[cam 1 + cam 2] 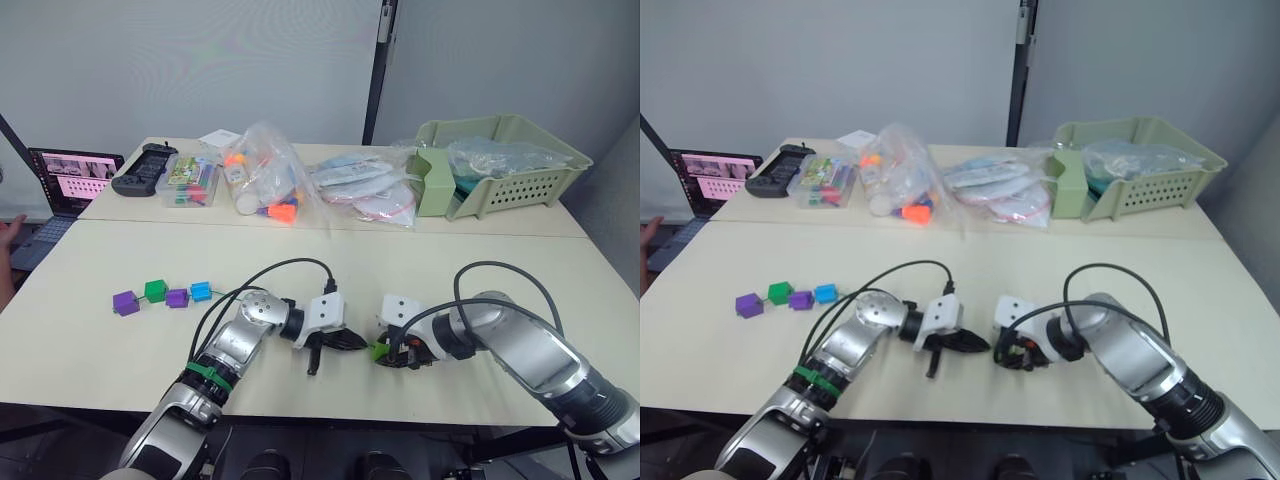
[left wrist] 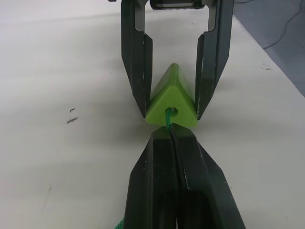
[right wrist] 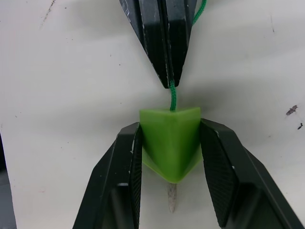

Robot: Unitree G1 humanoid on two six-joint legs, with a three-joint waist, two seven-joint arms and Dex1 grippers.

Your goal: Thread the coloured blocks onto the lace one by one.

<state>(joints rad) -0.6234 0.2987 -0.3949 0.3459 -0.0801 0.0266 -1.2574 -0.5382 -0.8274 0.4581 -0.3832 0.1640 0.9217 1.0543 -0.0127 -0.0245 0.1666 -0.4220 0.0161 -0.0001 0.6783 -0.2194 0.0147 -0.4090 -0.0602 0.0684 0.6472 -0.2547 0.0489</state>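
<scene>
My right gripper [image 3: 170, 136] is shut on a light green block [image 3: 170, 143], holding it by two sides just above the table near the front edge. The green lace [image 3: 173, 98] enters the block's hole [image 2: 170, 112]. Its greyish tip [image 3: 171, 198] sticks out of the far side. My left gripper [image 2: 169, 133] is shut on the lace right at the block's face. Further left on the table, a purple block [image 1: 126, 302], a dark green block [image 1: 155, 291], a second purple one [image 1: 177, 297] and a blue one [image 1: 201, 291] lie in a row along the lace.
At the back of the table stand a green basket [image 1: 500, 165], clear bags of toys [image 1: 265, 180], a clear box [image 1: 190, 182] and a black controller [image 1: 145, 168]. A laptop [image 1: 70, 180] and a person's hand [image 1: 10, 235] are at the far left.
</scene>
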